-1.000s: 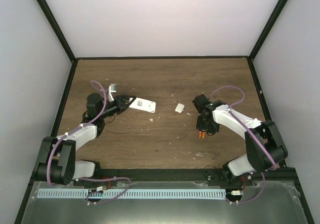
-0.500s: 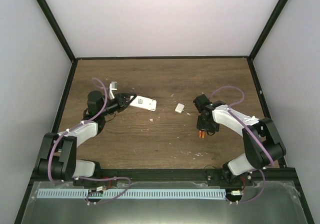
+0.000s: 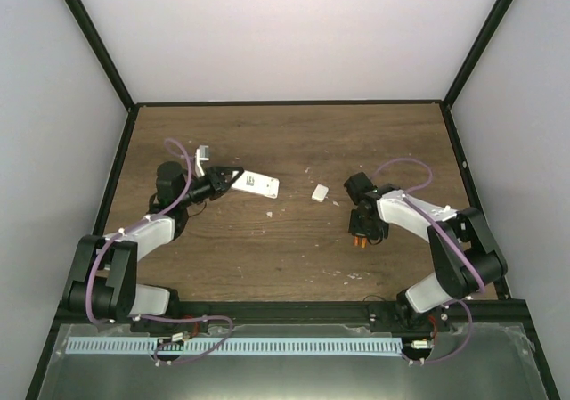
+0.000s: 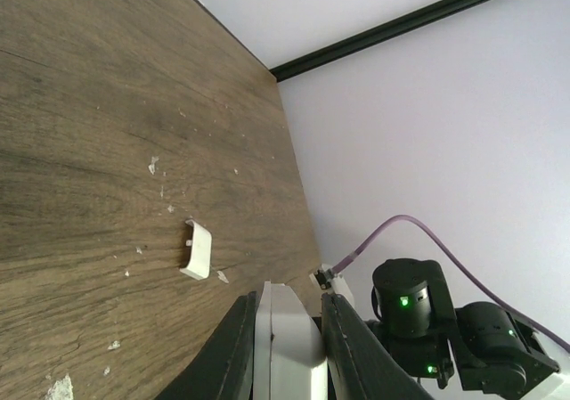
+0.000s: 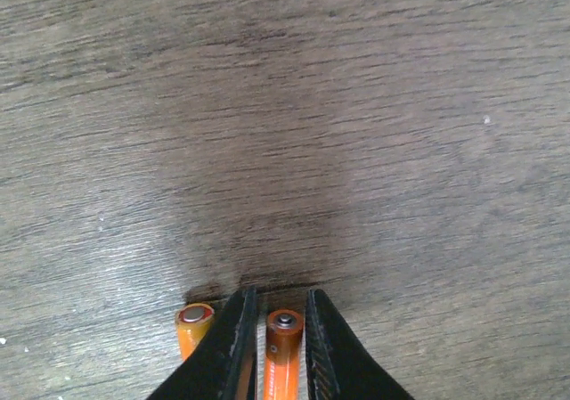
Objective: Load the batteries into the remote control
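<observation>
The white remote control (image 3: 259,184) lies left of centre, and my left gripper (image 3: 232,181) is shut on its near end. In the left wrist view the remote (image 4: 289,346) sits edge-on between the fingers (image 4: 239,342). Two orange batteries (image 3: 359,240) lie side by side on the wood under my right gripper (image 3: 361,232). In the right wrist view the right gripper (image 5: 280,302) is closing around one battery (image 5: 283,351), which rests on the table. The other battery (image 5: 191,324) lies just outside the left finger.
A small plain white square piece (image 3: 320,192) lies between the two arms, and it also shows in the left wrist view (image 4: 197,250). Small white flecks dot the wooden table (image 3: 294,142). Black frame rails border the table on all sides.
The left gripper has shifted slightly with the remote. The right gripper has settled a little lower over the batteries.
</observation>
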